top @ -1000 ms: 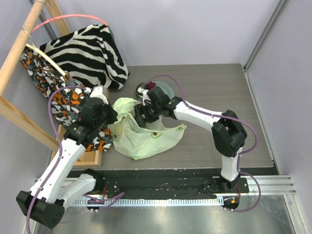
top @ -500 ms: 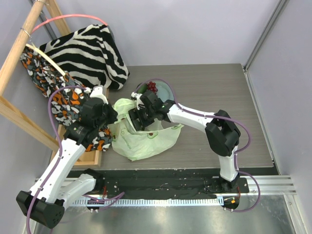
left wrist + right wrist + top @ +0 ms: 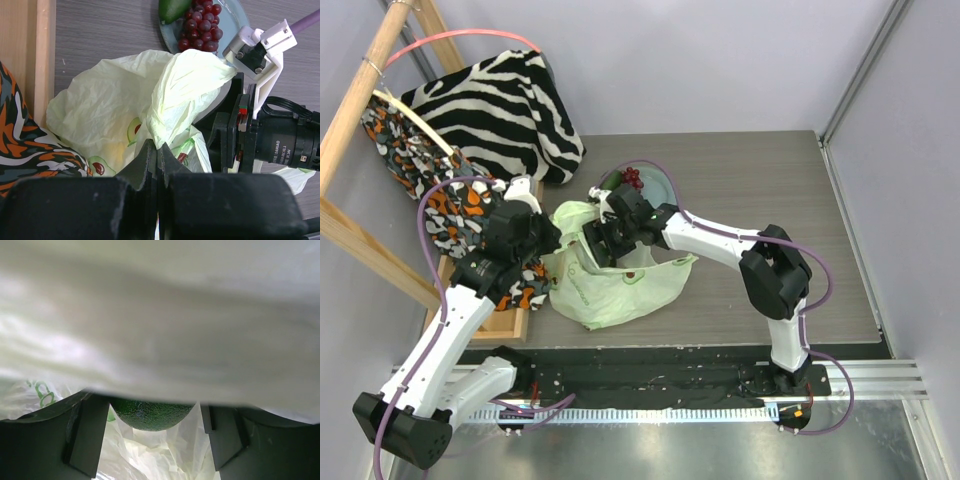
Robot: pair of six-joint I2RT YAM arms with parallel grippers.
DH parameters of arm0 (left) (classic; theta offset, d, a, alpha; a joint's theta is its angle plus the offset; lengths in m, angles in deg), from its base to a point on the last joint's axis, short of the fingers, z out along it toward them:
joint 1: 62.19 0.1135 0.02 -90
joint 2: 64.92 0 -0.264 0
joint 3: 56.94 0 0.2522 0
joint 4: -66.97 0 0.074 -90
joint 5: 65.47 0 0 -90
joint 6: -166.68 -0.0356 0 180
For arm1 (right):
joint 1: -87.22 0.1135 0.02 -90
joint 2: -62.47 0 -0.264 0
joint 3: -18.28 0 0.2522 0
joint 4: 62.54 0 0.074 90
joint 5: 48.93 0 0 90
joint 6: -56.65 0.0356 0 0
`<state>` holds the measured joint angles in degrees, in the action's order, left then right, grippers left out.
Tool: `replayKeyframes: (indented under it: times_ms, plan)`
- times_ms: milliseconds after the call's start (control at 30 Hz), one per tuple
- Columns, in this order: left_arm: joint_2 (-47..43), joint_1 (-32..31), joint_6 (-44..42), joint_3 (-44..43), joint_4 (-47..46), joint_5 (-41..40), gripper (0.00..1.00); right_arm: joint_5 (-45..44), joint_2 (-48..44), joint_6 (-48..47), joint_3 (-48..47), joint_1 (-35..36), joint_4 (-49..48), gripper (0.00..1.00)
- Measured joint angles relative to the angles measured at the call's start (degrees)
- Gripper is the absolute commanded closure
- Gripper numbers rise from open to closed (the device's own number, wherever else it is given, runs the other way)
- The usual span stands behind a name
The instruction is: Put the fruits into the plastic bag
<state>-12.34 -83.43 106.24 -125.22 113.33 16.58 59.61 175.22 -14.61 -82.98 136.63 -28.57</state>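
Lime over bag mouth, drop pending.
My right end effector (image 3: pixel 602 242) is gripping the green lime (image 3: pixel 150 415), jaws wide, inside the plastic bag (image 3: pixel 612 292) at frame centre. Bag floor is lying straight ahead. My left end effector (image 3: pixel 156 155) is pinching the rim.

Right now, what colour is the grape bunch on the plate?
Dark red-purple. The grape bunch shows best in the left wrist view.

Green fruit (image 3: pixel 151 417) between fingers (image 3: pixel 87 435) (plastic bag (image 3: pixel 160 315) overhead)
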Motion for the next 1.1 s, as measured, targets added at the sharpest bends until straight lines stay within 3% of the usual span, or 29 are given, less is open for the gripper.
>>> replayKeyframes:
  times_ms: [1100]
  plan:
    - [0.02,0.00,0.00,0.00,-0.02,-0.02,1.00,-2.16,-0.70,-0.48,2.19,0.00,-1.92,0.11]
